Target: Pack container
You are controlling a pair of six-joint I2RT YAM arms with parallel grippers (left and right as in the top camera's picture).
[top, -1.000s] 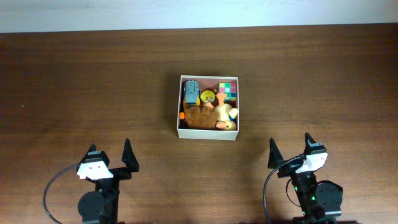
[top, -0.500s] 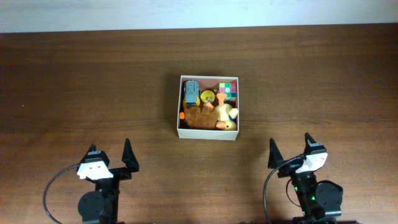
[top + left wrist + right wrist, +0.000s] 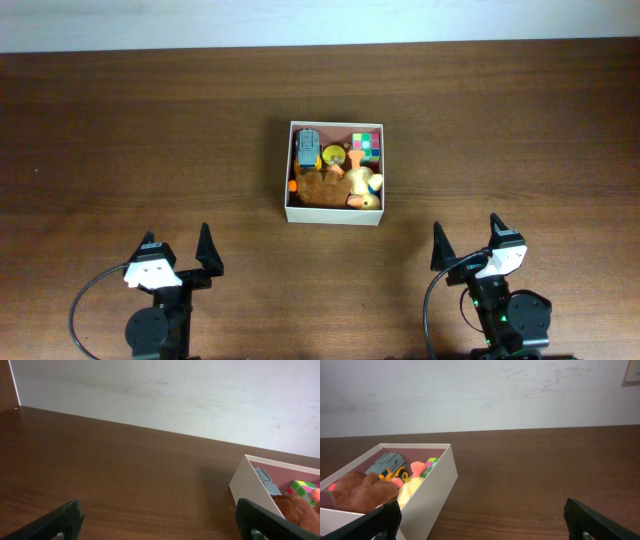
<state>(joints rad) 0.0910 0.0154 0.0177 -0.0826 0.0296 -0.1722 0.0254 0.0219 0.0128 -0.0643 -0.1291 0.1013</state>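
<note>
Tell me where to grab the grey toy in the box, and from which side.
Come down from above; the walls of the box block side approaches. Pinch the grey toy across its narrow width, mid-length. It lies lengthwise along the left wall, so clearance there looks tight.

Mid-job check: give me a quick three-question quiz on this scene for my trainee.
1. True or false: the left gripper and right gripper are both open, holding nothing.
2. In the container, the multicoloured cube sits in which corner? A) far right B) near left C) near right
3. Fill in: the grey toy vehicle lies on the container's ____ side (left or right).
Key: 1 true; 2 A; 3 left.
</note>
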